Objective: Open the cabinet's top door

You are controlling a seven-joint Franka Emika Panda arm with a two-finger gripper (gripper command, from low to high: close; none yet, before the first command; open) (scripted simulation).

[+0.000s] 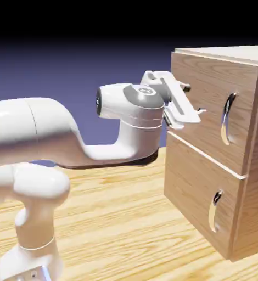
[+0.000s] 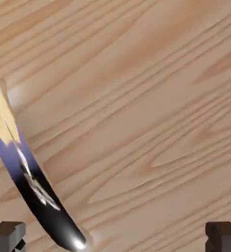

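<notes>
The cabinet (image 1: 252,164) is a light oak box at the exterior view's right. Its top door (image 1: 208,82) is the upper panel, lying flush and closed, with a curved silver handle (image 1: 228,118) near its right edge. My gripper (image 1: 192,100) faces this panel with the jaws wide apart, just short of the wood and left of the handle. In the hand view the door's wood grain (image 2: 137,98) fills the picture. The shiny handle (image 2: 34,187) slants down the left side, close to the left fingertip (image 2: 7,237). Nothing sits between the fingers of the gripper (image 2: 115,237).
Below the top door sits the lower panel (image 1: 191,181) with its own silver handle (image 1: 215,208). The cabinet stands on a wood-grain table (image 1: 115,219). The white arm (image 1: 54,131) reaches in from the exterior view's left.
</notes>
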